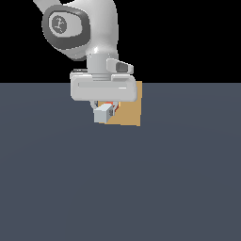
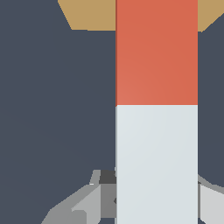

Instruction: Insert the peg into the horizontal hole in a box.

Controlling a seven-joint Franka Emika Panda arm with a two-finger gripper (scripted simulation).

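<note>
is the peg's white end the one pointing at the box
No, in the wrist view the peg's orange-red end points toward the box.

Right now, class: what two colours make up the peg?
Orange-red toward the box, white-grey toward the gripper: peg, clearest in the wrist view.

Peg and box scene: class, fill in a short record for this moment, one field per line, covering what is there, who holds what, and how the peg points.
peg: square bar, orange-red front half, white rear half; its white end faces the exterior camera
box: tan block on the dark grey floor, just behind the gripper
gripper: shut on the peg's white half
peg direction: orange end points at the box
hole: hidden by the gripper and peg
insertion: cannot tell whether the tip has entered
</note>
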